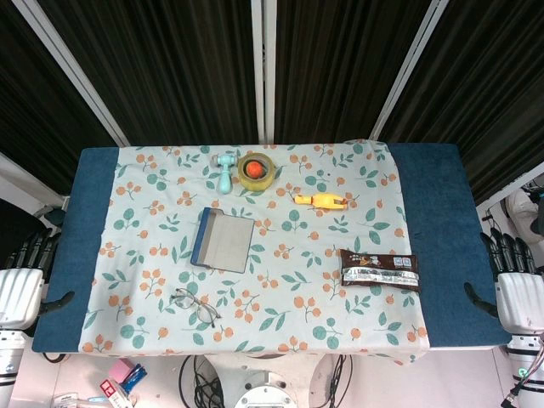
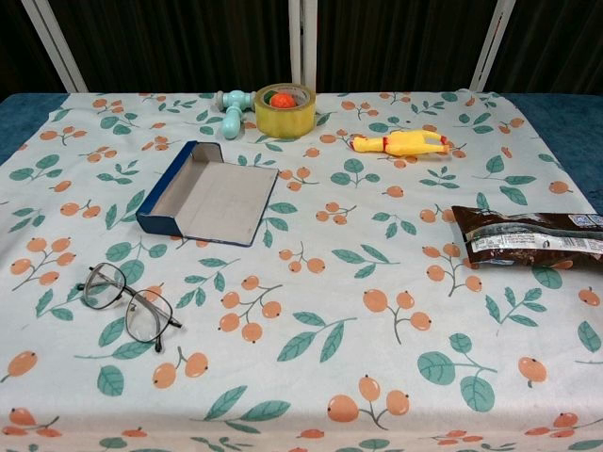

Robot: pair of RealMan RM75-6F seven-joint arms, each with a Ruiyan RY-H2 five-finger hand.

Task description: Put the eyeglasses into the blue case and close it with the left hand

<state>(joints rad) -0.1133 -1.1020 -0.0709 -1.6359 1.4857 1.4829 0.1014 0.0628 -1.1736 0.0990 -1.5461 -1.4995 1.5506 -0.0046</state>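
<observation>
Left hand is held off the table's left edge, fingers apart, nothing gripped; right hand likewise off the right edge. Eyeglasses are laid near the front-left cloth edge. Blue case is set open behind them, apart. Brown snack packet is placed at right.

The left hand, a white-backed robotic hand with black fingers, hangs just off the left edge of the blue-topped table, fingers apart and holding nothing. The matching right hand hangs just off that table's right edge, likewise spread and empty.
</observation>
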